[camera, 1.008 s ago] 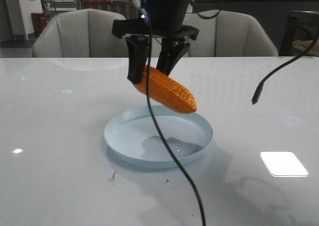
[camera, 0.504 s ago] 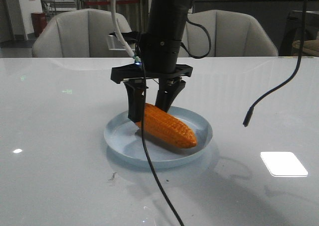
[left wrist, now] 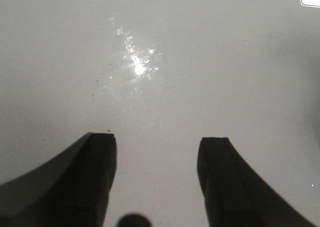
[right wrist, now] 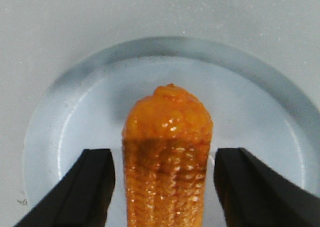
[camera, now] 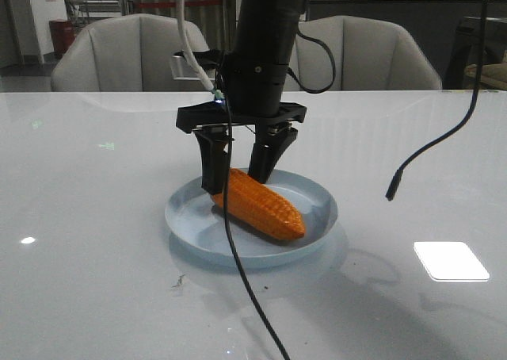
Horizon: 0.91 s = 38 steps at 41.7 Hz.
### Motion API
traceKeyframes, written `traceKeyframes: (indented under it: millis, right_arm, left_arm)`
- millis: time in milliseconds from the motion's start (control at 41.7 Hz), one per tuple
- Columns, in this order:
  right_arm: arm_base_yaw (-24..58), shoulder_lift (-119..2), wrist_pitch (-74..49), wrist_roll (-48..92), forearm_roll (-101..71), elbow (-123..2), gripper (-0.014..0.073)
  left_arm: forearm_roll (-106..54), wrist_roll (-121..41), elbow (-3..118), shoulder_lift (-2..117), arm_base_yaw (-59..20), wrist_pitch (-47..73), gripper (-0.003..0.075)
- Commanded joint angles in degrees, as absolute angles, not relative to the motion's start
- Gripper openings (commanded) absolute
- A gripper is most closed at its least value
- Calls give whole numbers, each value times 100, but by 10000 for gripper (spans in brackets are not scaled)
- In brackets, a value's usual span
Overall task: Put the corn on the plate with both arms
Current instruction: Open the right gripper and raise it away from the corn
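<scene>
The orange corn [camera: 265,208] lies in the pale blue plate [camera: 321,217] at the table's middle, its narrow tip pointing front-right. My right gripper [camera: 236,181] hangs straight down over the cob's thick end, open, one finger on each side. In the right wrist view the corn [right wrist: 167,132] lies between the spread fingers with a gap on both sides of my right gripper [right wrist: 166,157], above the plate [right wrist: 75,117]. My left gripper [left wrist: 158,139] is open over bare table with nothing between its fingers. It does not show in the front view.
A thin black cable [camera: 245,289] trails from the right arm down across the plate's front. Another cable end [camera: 392,192] dangles at the right. A bright light patch [camera: 450,261] lies on the white table front right. Two chairs [camera: 119,55] stand behind.
The right arm came down with the corn onto the plate. Its fingers then spread and let go, and the cob settled flatter in the plate.
</scene>
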State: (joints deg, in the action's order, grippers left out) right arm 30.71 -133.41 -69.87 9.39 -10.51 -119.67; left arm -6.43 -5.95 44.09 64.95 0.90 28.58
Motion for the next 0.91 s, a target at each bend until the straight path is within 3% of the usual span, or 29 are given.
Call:
traceKeyframes:
  millis: [0, 600, 888]
  right_arm:
    - [3061, -12944, -7125, 976, -1205, -12186, 536]
    - [2679, -11959, -7627, 938, -809, -12987, 535]
    - [1899, -10783, -7626, 630, -809, -12980, 535]
  left_arm:
    - [-698, -563, 4562, 6362, 84, 2534, 433]
    - [-698, -563, 4562, 6362, 84, 2552, 433]
    - [-660, -563, 4562, 6362, 84, 2566, 433]
